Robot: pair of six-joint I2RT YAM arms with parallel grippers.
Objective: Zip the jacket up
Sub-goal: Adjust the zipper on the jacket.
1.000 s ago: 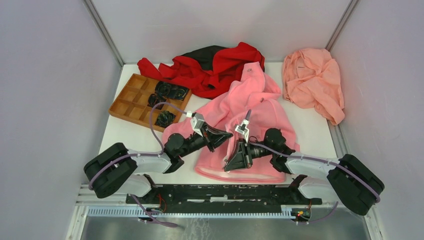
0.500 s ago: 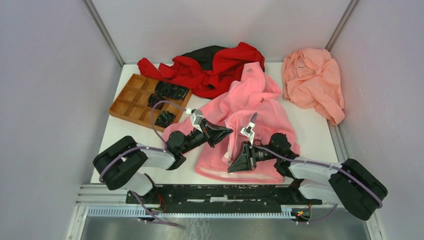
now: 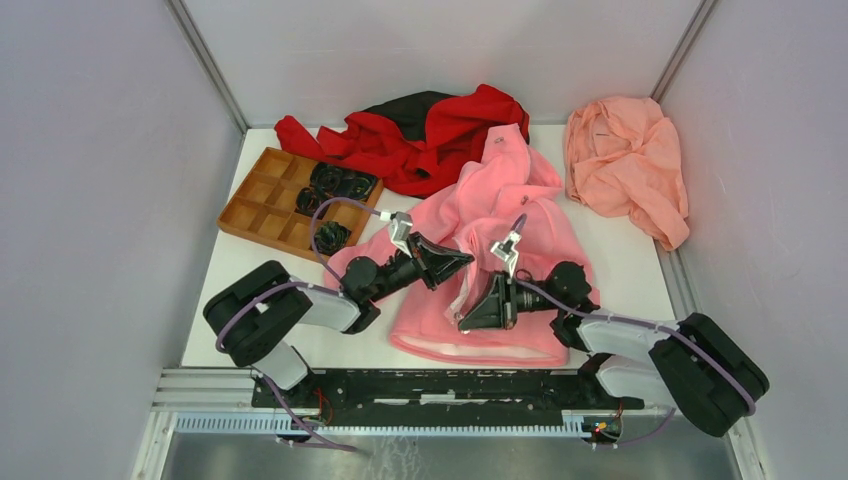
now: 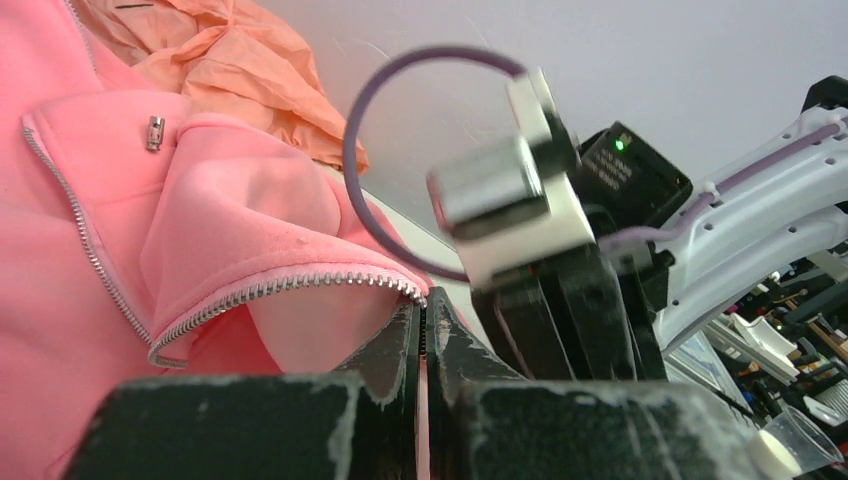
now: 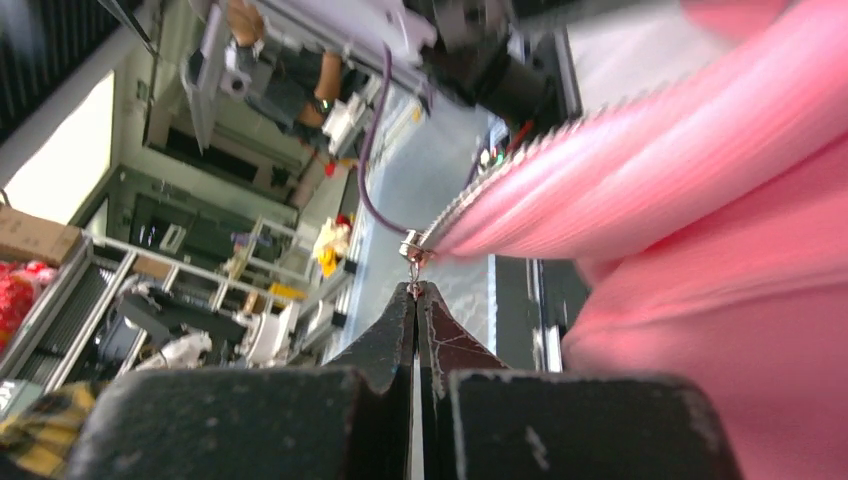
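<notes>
Left gripper [image 4: 425,308]: jaws pressed together, pinching the end of the zipper edge [image 4: 300,285] right at the tips.
Right gripper [image 5: 415,292]: jaws shut tight on the metal pull [image 5: 412,268], just ahead of the tips.
Jacket [image 3: 505,200]: spread beneath and beyond both grippers, front unzipped between them.

Red garment [image 3: 440,130], peach cloth [image 3: 625,165], wooden tray [image 3: 262,200]

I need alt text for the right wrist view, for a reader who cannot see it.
The right gripper, two black fingers, is shut on the small metal zipper pull at the end of the silver zipper teeth. The bright pink fleece jacket fills the right side of the picture, blurred; a cluttered room shows behind, out of focus.
</notes>
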